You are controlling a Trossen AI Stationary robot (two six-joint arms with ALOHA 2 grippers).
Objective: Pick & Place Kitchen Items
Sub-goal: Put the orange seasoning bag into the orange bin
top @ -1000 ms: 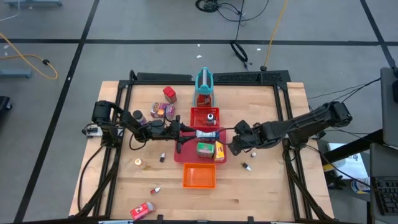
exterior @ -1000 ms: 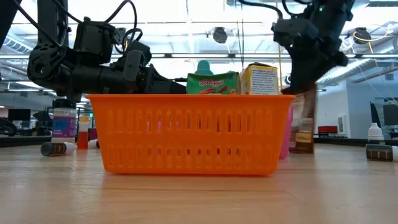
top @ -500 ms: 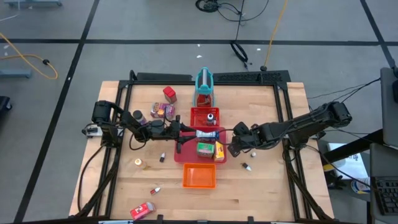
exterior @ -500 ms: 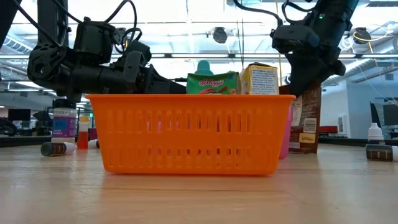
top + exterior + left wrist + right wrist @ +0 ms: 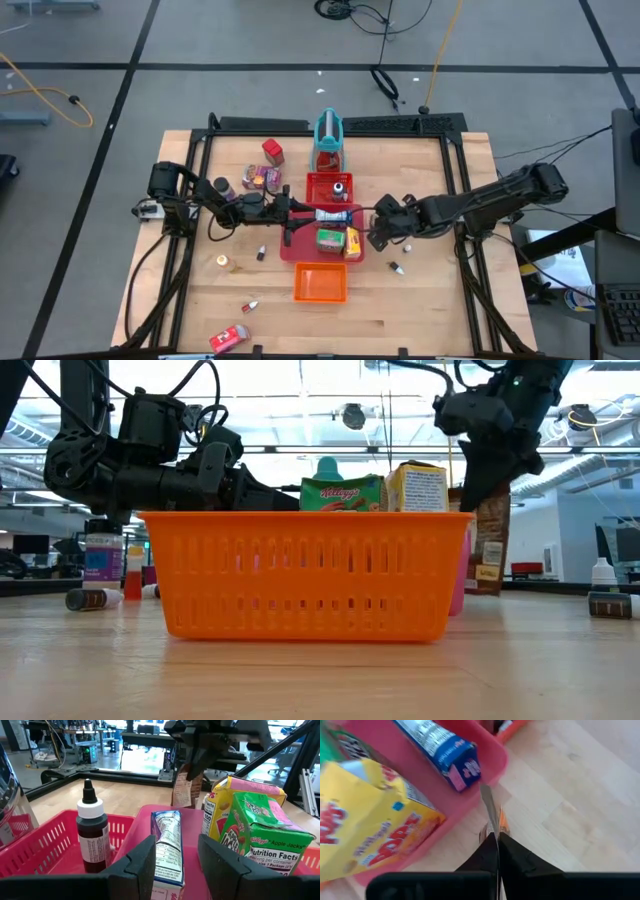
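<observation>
Packet [image 5: 492, 822], thin and brown, hangs edge-on from the right end effector [image 5: 496, 840], whose fingers are clenched flat on its upper edge, just outside the red tray [image 5: 298, 250] on the right arm's side. In the low view the same packet [image 5: 488, 540] stands upright under that end effector [image 5: 478, 472], its long axis vertical, apparently just clear of the counter [image 5: 440, 300]. The tray lies directly beside it toward the left arm, already holding the yellow box [image 5: 353, 243], the green box [image 5: 329, 239] and the blue-white box [image 5: 331, 214]; so the coming move likely turns on carrying the packet sideways over the tray wall, and the right arm is plainly the nearer. The left end effector [image 5: 175, 857] rests with fingers parted astride the blue-white box [image 5: 166, 851], which lies lengthwise between them, without visibly squeezing it.
</observation>
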